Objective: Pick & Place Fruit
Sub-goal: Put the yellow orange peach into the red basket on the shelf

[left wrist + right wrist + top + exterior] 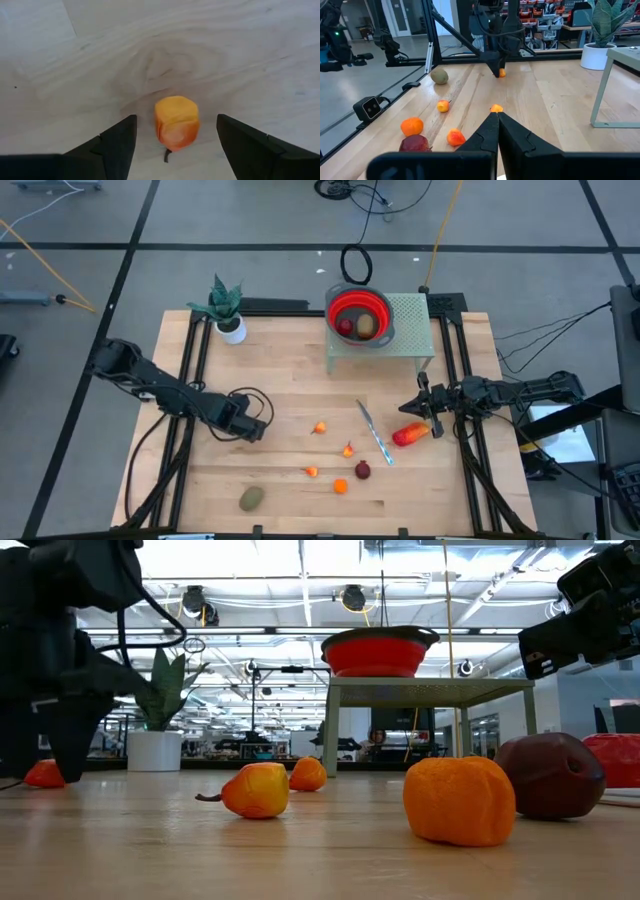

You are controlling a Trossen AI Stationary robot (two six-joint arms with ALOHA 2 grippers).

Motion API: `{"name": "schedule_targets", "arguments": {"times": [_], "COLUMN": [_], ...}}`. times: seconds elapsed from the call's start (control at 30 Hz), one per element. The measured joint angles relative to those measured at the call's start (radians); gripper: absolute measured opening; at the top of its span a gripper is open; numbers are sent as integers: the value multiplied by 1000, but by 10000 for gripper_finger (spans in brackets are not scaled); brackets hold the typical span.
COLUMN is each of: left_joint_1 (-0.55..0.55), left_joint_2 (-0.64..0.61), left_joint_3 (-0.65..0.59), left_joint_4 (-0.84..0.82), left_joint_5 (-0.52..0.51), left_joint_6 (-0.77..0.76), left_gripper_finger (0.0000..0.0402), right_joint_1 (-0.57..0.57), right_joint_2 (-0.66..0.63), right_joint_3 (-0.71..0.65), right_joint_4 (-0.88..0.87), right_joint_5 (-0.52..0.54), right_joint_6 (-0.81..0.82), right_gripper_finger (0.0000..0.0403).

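Observation:
My left gripper is open and points down over a small orange fruit that lies on the table with a finger on either side, untouched. The gripper hides this fruit in the high view. It shows beside the dark fingers in the low view and the right wrist view. My right gripper is shut and empty, just far of the elongated red-orange piece. On the table lie more small orange fruits, a bigger orange one, a dark red ball and an olive-brown oval.
A slim knife lies between the fruits and the red-orange piece. The red bowl stands on a small green stand at the far edge and holds a dark red ball and an olive oval. A potted plant stands far left.

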Motion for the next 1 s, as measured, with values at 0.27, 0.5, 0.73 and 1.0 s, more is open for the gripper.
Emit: {"name": "schedule_targets", "arguments": {"times": [0.27, 0.5, 0.73, 1.0], "left_joint_1": [2, 26, 53, 62], "left_joint_2": [19, 19, 19, 19], "left_joint_3": [0, 0, 0, 0], "left_joint_4": [21, 22, 21, 21], "left_joint_5": [-2, -7, -12, -21], "left_joint_6": [7, 32, 74, 80], "left_gripper_finger": [269, 269, 241, 155], "right_joint_1": [0, 0, 0, 0], "right_joint_2": [0, 0, 0, 0], "right_joint_3": [0, 0, 0, 0], "right_joint_4": [0, 0, 0, 0], "right_joint_5": [0, 0, 0, 0], "right_joint_6": [0, 0, 0, 0], "right_gripper_finger": [0, 0, 0, 0]}}
